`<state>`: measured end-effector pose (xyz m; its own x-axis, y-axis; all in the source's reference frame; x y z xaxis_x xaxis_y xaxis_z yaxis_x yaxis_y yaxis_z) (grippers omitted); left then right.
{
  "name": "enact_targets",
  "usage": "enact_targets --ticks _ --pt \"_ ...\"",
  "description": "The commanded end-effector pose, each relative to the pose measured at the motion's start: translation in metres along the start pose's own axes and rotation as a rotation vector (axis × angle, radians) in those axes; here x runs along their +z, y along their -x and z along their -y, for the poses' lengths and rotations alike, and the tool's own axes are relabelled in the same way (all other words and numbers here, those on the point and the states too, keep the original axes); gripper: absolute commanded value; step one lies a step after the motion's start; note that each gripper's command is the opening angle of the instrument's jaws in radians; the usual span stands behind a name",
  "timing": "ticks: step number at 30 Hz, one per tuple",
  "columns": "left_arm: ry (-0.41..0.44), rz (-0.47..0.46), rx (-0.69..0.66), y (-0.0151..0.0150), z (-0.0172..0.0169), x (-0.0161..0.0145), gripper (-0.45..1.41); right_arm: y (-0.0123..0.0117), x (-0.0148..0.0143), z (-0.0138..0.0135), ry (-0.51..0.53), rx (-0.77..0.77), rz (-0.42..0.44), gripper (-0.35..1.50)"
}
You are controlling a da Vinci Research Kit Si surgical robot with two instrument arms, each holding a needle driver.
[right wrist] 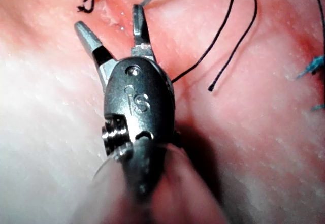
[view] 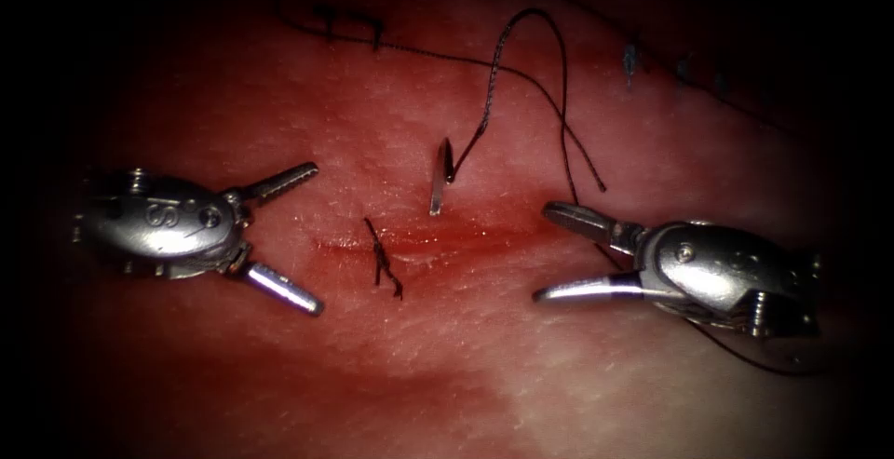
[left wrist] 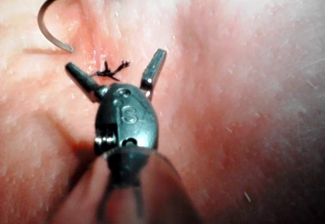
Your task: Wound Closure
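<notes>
The tissue (view: 466, 366) has a short red cut (view: 438, 238) running across the middle, with one dark knotted stitch (view: 383, 261) on it. The curved needle (view: 440, 176) rests free on the tissue just beyond the cut, between the two tools; neither holds it. Its arc (left wrist: 46, 23) stands up off the surface with the point touching the tissue. Dark thread (view: 562, 77) rises from the needle, loops, and ends loose near the right tool. My left tool (view: 313, 238) stands left of the knot, jaws open and empty. My right tool (view: 541, 252) stands to the right, jaws open and empty.
Red fluid wets the tissue around the cut. Older dark stitches (view: 354, 26) and blue ones (view: 631, 59) sit along the far edge. A strand of thread (view: 736, 352) runs under the right tool's body. The knot (left wrist: 109, 70) lies just beyond the left jaws' tips.
</notes>
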<state>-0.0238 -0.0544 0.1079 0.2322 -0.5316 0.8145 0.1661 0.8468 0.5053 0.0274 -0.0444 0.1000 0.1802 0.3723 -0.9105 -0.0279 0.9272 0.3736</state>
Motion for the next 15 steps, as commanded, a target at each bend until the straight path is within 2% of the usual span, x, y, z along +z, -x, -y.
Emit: enact_targets --ticks 1,7,15 --pt "0.006 0.001 -0.006 -0.0009 0.0003 0.0005 0.86 -0.0004 0.001 -0.0005 0.0 -0.002 -0.002 1.18" --pt "0.011 0.0 -0.007 -0.0007 -0.0005 0.0004 0.83 -0.0025 0.0008 -0.0034 0.012 -0.031 0.021 1.17" --pt "0.011 0.018 -0.007 -0.0008 -0.0003 0.0006 0.81 -0.0008 0.0009 -0.0021 -0.003 -0.051 0.047 1.13"
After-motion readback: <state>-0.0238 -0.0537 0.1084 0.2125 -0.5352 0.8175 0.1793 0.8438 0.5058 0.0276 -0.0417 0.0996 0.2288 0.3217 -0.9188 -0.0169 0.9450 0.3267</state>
